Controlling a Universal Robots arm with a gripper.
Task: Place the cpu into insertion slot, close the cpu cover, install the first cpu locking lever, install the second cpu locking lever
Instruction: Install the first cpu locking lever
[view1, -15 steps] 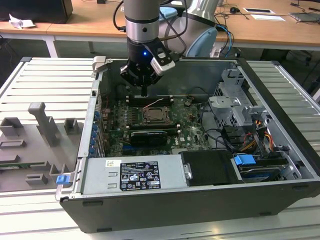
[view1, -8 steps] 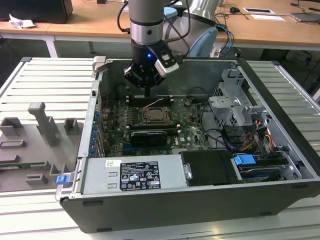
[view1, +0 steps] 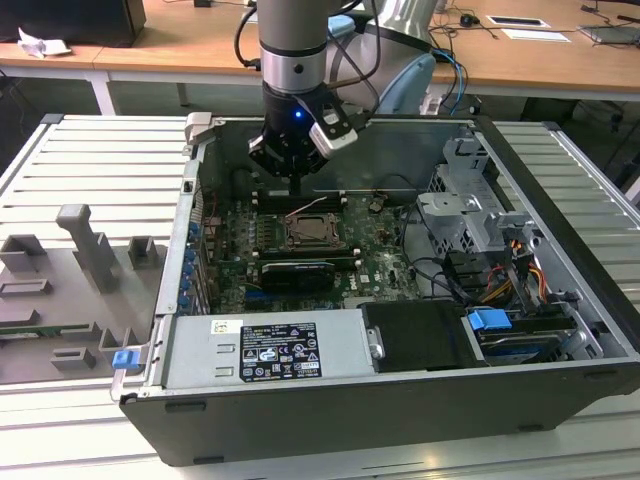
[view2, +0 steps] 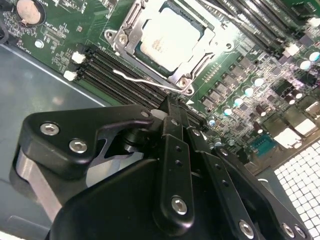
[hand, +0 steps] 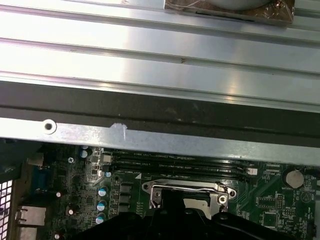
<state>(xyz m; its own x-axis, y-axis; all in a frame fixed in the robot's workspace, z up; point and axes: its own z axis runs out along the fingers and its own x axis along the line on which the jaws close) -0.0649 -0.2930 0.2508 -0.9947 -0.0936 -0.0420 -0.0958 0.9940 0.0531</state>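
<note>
The cpu (view2: 170, 35) lies flat in the insertion slot (view1: 318, 233) on the green board, its pale metal face showing. The cpu cover (view2: 200, 57) lies down over it, framing the chip through its window. A thin wire locking lever (view2: 142, 80) runs along the socket edge nearest the gripper. It looks slightly raised off the board. My gripper (view1: 296, 189) hangs inside the case just behind the socket, over the memory slots, with its fingers (view2: 171, 117) pressed together and nothing between them. In the first wrist view the insertion slot (hand: 187, 191) shows just past the gripper's black body.
Long memory slots (view2: 107, 62) lie between the gripper and the socket. A black expansion card (view1: 297, 272) sits in front of the socket. There are also a silver power supply (view1: 270, 350), a drive cage (view1: 470, 205) with cables, the case's metal walls (hand: 160, 135), and grey fixtures (view1: 90, 245) on the table.
</note>
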